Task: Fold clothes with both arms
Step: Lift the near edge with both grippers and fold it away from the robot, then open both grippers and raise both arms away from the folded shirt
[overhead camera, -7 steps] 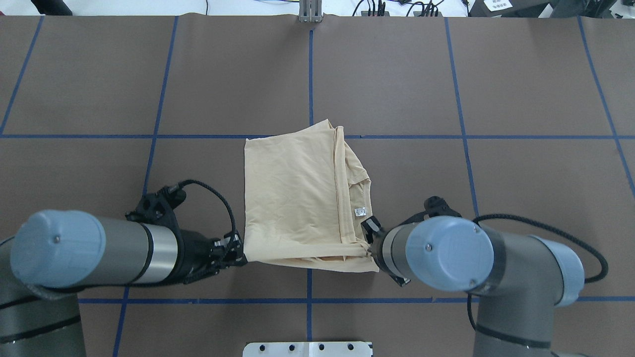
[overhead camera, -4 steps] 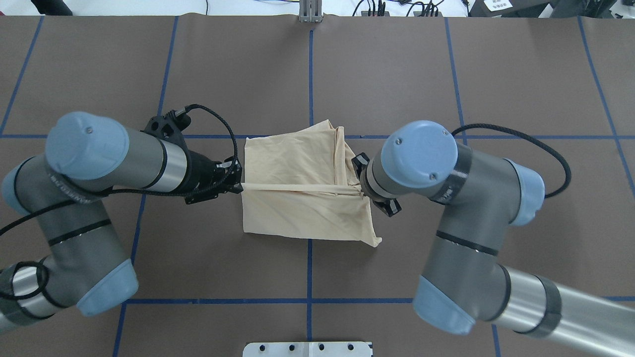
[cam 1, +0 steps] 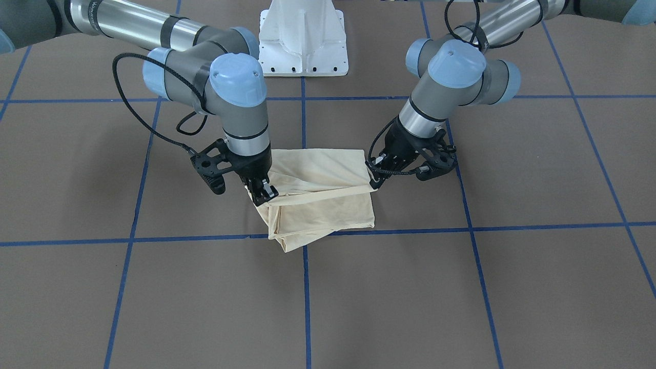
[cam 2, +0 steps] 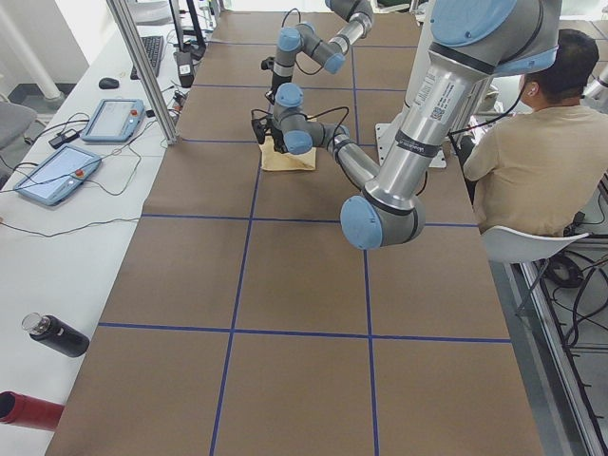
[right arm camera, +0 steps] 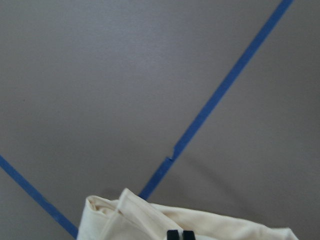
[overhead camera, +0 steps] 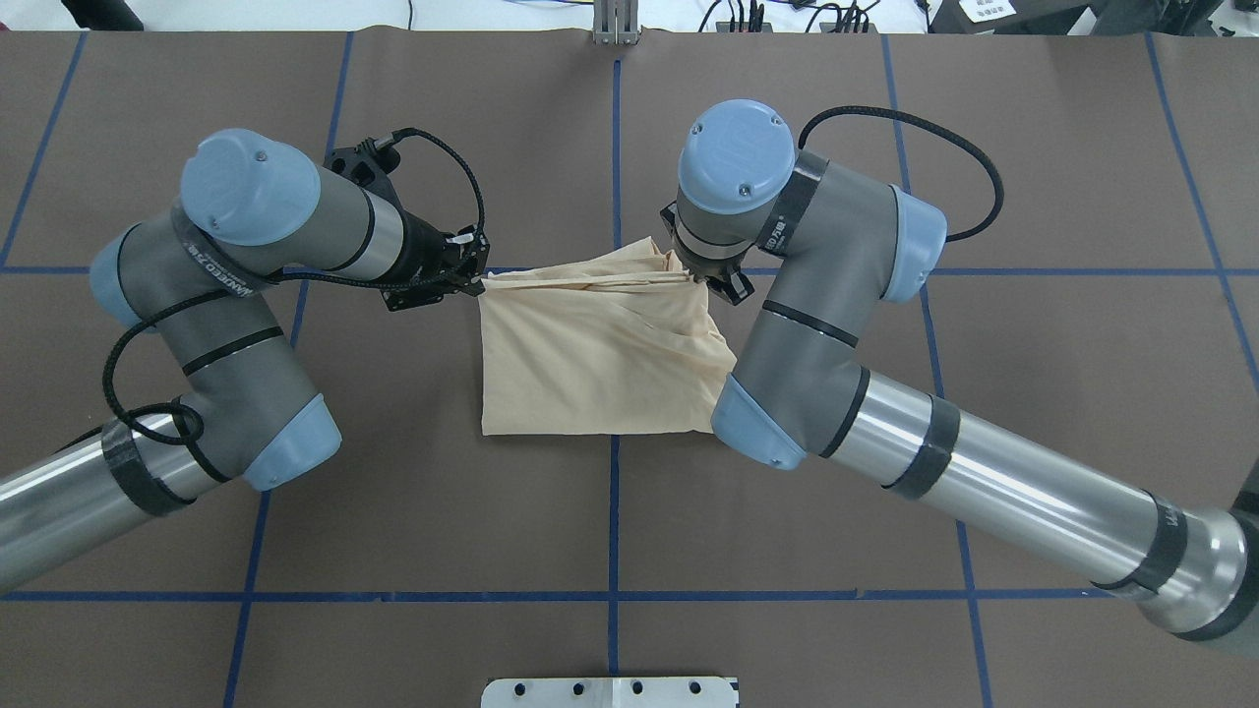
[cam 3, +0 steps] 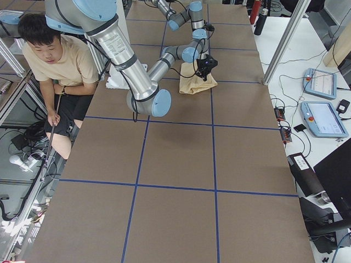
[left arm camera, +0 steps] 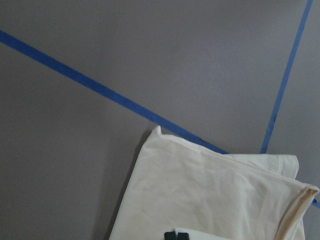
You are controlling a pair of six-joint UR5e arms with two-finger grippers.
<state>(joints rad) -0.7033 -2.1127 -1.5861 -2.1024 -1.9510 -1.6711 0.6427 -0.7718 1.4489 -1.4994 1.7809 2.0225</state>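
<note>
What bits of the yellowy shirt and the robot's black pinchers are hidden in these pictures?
Pale cream-yellow jersey shirt: whatever is on its front shows in no view; the folded layers cover it.
Right black two-finger gripper: in the overhead view its own blue-capped wrist covers the fingers.
Left black two-finger gripper: the left wrist view's bottom edge cuts off all but a fingertip.
Side views: both grippers too small to judge.

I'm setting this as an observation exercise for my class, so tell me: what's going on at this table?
The robot is folding a cream-yellow shirt on a brown table. The left gripper and right gripper are each shut on one end of the same shirt edge, stretched taut between them over the shirt's far side. The rest lies on the table; the edge is not yet released.
</note>
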